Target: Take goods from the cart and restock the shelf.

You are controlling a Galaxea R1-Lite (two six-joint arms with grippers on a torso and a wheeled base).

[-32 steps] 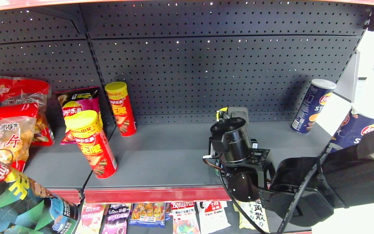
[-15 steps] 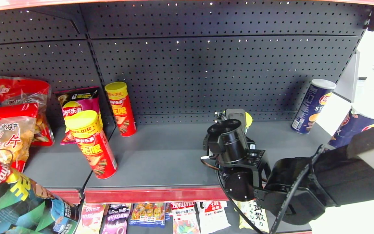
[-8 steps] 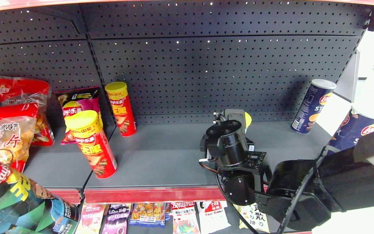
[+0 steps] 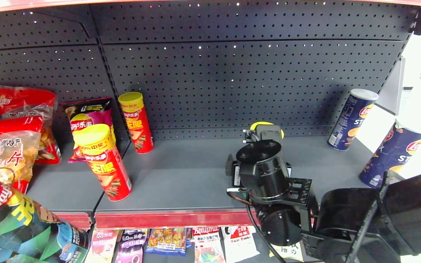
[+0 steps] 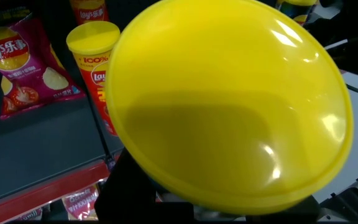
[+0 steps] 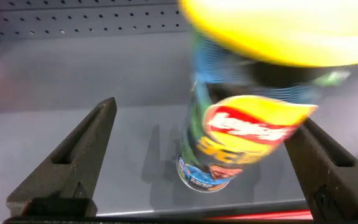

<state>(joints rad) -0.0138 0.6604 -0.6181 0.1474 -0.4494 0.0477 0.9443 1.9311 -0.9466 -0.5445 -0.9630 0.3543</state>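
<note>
Nearest, at the lower left, the green and black can (image 4: 24, 226) of the left arm hangs before the front edge (image 4: 174, 219) of the shelf (image 4: 181, 175) and has not moved. Its yellow lid (image 5: 229, 99) covers the left wrist view, so how the left gripper stands I cannot tell. At the front edge, right of the middle, the right arm has drawn back within the last two seconds. The right gripper (image 6: 202, 115) is spread wide, with one finger on each side of the yellow-lidded can (image 6: 219, 155) and both apart from it. This can stands upright by itself on the shelf, right of the middle, between the front edge and the back panel (image 4: 232, 84). Its cap (image 4: 267, 125) now shows behind the wrist. The retreat has also uncovered the blue can (image 4: 389, 157) near the right front corner. I judge that this can is delivered and that the left arm's can is the next to place
</note>
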